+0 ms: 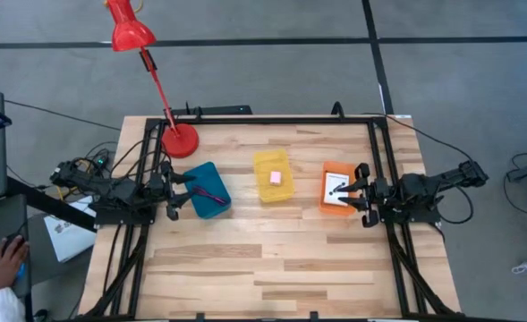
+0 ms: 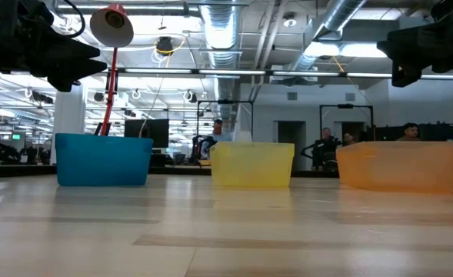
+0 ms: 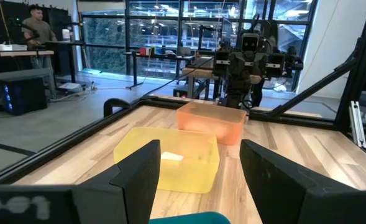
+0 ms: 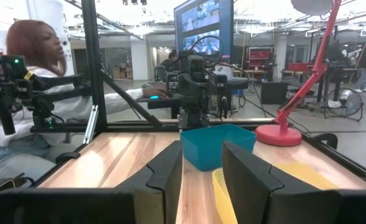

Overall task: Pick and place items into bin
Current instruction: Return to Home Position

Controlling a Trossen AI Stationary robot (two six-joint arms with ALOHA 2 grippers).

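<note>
Three: purple cord (image 1: 211, 194), pink cube (image 1: 275, 177), white card (image 1: 333, 205) w/ blk mark; L hand (image 1: 182, 192), R hand (image 1: 351, 195) apart.

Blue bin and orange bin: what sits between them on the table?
The yellow bin, holding a pale pink cube, stands between the blue bin and the orange bin, apart from both. The high view shows this best.

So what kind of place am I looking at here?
Probably a robotics lab in an open industrial hall: a left arm and a right arm flank a wooden table, bare ducts run overhead, and a large monitor stands beyond the table.
</note>
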